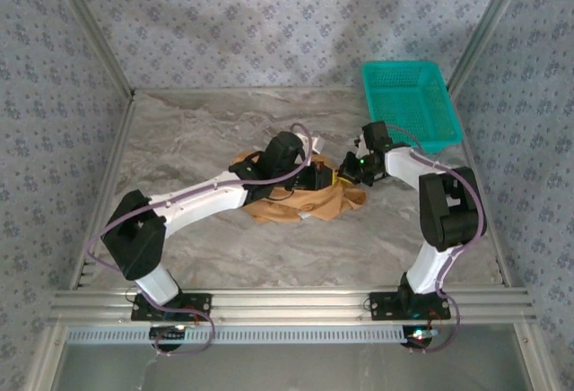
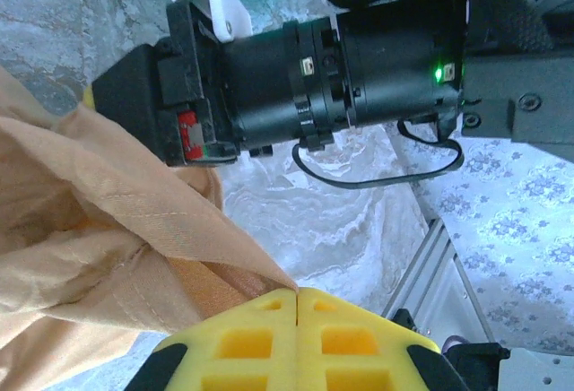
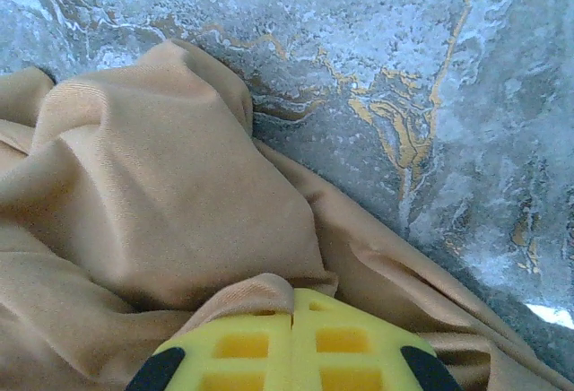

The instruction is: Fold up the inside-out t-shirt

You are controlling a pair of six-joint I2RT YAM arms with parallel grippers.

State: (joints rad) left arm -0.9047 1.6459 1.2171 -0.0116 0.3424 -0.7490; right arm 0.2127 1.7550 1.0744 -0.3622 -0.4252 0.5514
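Observation:
The inside-out t-shirt (image 1: pixel 300 201) lies crumpled in a tan heap at the middle of the marble table. Both grippers meet at its right end. My left gripper (image 1: pixel 325 176) is shut, its yellow fingertips (image 2: pixel 269 306) pressed together on a corner of the tan cloth (image 2: pixel 99 221), which stretches away to the left. My right gripper (image 1: pixel 348 170) is shut too. In the right wrist view a fold of the shirt (image 3: pixel 161 185) curls over its left fingertip (image 3: pixel 256 319) and is pinched between the tips. The right arm's black wrist (image 2: pixel 359 59) hangs close in front of the left gripper.
A teal basket (image 1: pixel 412 104) stands at the back right of the table (image 1: pixel 197 131). Patterned walls and an aluminium frame (image 1: pixel 296 304) enclose the table. Bare marble (image 3: pixel 404 77) lies beyond the shirt to the right.

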